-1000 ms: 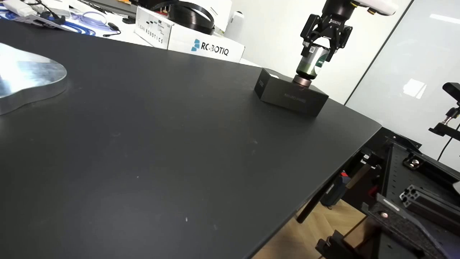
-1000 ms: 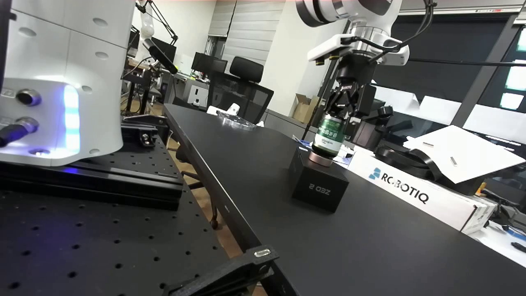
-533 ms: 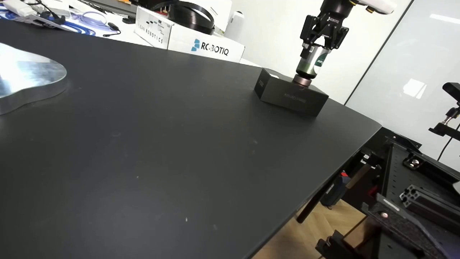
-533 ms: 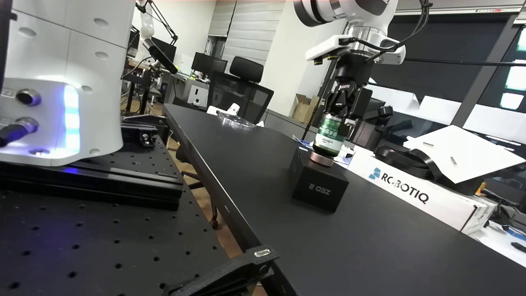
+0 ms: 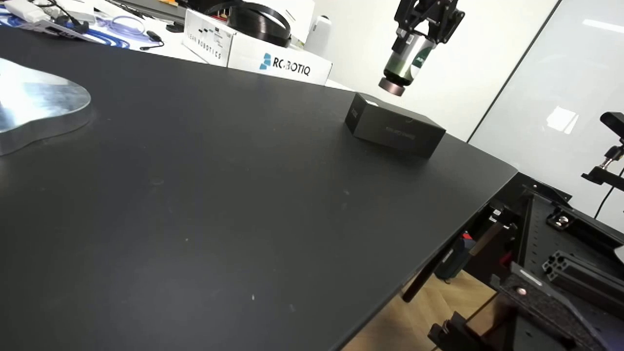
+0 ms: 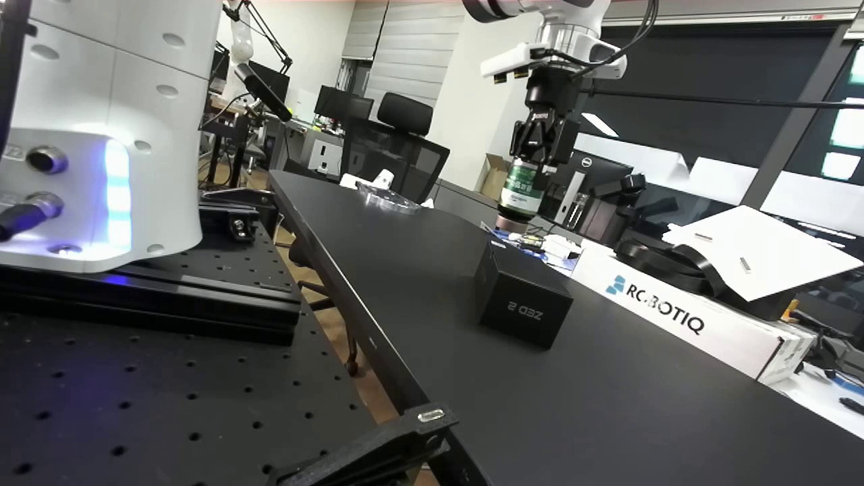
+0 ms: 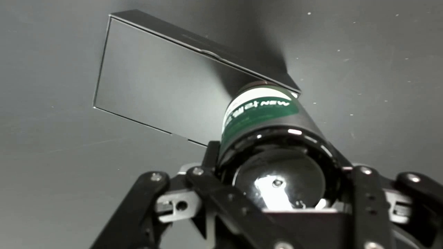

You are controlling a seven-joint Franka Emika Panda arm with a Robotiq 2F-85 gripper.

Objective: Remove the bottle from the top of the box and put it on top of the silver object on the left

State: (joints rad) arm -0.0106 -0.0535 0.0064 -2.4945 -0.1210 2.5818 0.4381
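The jaws are holding the green-labelled bottle (image 5: 407, 58), pressing on both sides near its upper end. The bottle is hanging in the air with its brown cap (image 5: 391, 87) pointing down, and it is not touching the black ZED 2 box (image 6: 523, 290) below. In an exterior view, the shiny silver plate (image 5: 44, 95) is lying well apart from them on the dark surface (image 5: 219, 185), with part of it out of sight.

A few things could be going wrong soon. The bottle is looking smooth, and only one end is being gripped, so a fast swing might be making it slip or twist. If the robot arm (image 6: 560, 37) is carrying it too low, the cap could be bumping the plate's thick edge. If the jaws are letting go too high up, the bottle could be dropping. It would be standing on its cap, so landing crooked could be tipping it over.
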